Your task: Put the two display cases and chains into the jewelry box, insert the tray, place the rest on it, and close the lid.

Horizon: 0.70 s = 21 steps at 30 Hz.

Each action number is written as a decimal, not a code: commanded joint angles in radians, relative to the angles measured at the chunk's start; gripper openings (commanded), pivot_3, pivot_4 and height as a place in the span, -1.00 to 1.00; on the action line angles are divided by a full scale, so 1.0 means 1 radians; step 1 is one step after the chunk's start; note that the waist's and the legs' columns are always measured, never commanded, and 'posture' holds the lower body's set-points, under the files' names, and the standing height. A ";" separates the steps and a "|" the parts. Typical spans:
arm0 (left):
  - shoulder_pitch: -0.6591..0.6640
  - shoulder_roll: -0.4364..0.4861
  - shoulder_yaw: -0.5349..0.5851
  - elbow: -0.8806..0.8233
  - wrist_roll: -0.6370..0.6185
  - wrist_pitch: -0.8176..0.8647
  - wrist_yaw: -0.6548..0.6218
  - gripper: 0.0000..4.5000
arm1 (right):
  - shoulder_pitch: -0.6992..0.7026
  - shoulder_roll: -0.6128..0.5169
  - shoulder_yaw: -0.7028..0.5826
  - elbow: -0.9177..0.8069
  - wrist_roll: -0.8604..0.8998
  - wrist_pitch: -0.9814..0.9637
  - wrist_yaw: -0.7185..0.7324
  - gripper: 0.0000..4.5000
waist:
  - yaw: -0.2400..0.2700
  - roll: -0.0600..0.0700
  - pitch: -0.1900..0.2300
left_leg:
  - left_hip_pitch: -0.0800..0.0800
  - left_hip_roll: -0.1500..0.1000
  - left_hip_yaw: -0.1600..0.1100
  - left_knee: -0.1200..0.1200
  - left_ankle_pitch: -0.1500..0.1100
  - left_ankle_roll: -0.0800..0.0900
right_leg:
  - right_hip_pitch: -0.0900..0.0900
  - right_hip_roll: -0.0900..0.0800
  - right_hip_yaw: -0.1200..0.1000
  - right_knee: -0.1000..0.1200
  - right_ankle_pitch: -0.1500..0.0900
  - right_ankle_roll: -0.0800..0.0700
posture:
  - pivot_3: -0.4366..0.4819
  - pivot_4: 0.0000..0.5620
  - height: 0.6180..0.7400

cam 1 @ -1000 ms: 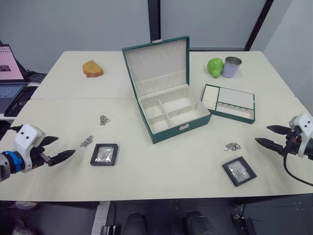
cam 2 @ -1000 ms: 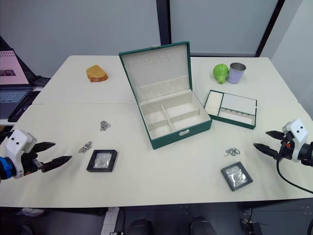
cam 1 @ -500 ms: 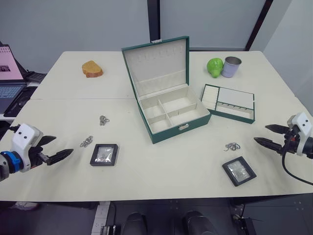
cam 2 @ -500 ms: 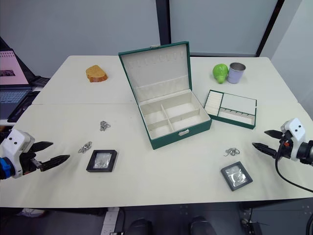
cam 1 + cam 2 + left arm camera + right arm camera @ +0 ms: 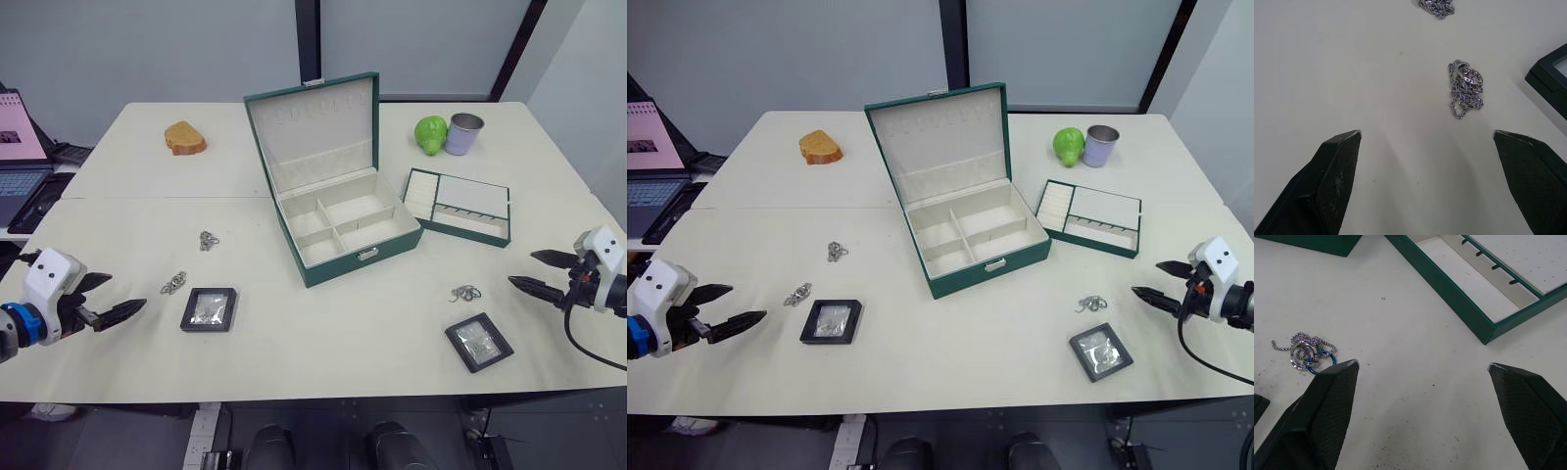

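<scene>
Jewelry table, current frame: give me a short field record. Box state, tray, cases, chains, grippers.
box: open on the table, lid upright, compartments of the box empty
tray: tray on the table to the right of the box, not inserted
cases: left case and right case, both on the table
chains: two on the left, one on the right, all loose on the table
left gripper: left gripper open, holding nothing, facing the near-left chain
right gripper: right gripper open, holding nothing, to the right of the right chain
</scene>
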 commanded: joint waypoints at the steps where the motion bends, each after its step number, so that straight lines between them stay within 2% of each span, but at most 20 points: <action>1: -0.033 -0.004 0.040 -0.033 -0.025 0.025 0.019 0.99 | -0.012 -0.005 -0.032 -0.027 0.024 -0.003 0.005 0.99 | 0.001 0.000 0.000 | 0.000 0.000 0.000 0.000 0.000 0.000 | 0.000 0.000 0.000 0.000 0.000 0.000 | -0.05 -0.47 1.00; 9: -0.068 -0.080 0.058 -0.301 -0.161 0.242 0.100 0.99 | -0.087 0.049 -0.051 -0.265 0.168 0.203 -0.034 0.99 | 0.000 0.000 0.000 | 0.000 0.000 0.000 0.000 0.000 0.000 | -0.001 0.000 0.000 0.003 0.000 0.000 | -0.05 -0.47 1.00; 13: -0.113 -0.145 -0.012 -0.439 -0.168 0.314 0.186 0.99 | -0.219 0.120 0.002 -0.270 0.133 0.203 -0.120 0.99 | 0.000 0.000 0.000 | 0.000 0.000 -0.001 0.001 0.000 0.000 | 0.000 0.000 0.000 0.003 0.000 0.000 | -0.05 -0.47 1.00; 15: -0.144 -0.186 -0.066 -0.464 -0.141 0.322 0.237 1.00 | -0.321 0.175 0.044 -0.180 0.070 0.155 -0.186 0.83 | -0.001 0.000 0.000 | 0.000 0.000 -0.001 0.001 0.000 0.000 | 0.000 0.000 0.000 0.002 0.000 0.000 | -0.05 -0.47 1.00; 16: -0.159 -0.208 -0.090 -0.475 -0.129 0.327 0.261 0.83 | -0.371 0.201 0.064 -0.123 0.037 0.129 -0.211 0.77 | -0.003 0.000 0.000 | 0.000 -0.001 -0.001 0.002 0.000 0.000 | -0.001 0.000 0.000 0.004 0.000 0.000 | -0.05 -0.47 1.00; 17: -0.174 -0.231 -0.108 -0.482 -0.120 0.333 0.283 0.75 | -0.414 0.223 0.085 -0.068 0.007 0.102 -0.229 0.60 | -0.004 0.000 0.000 | 0.000 0.000 -0.001 0.003 0.000 0.000 | 0.000 0.000 0.001 0.005 0.000 0.000 | -0.05 -0.47 1.00; 21: -0.221 -0.312 -0.177 -0.500 -0.090 0.346 0.353 0.22 | -0.542 0.298 0.165 0.141 -0.102 -0.009 -0.264 0.04 | -0.009 0.000 0.000 | 0.000 0.000 -0.001 0.004 0.000 0.000 | -0.001 0.000 0.000 0.003 0.000 0.000 | -0.05 -0.47 1.00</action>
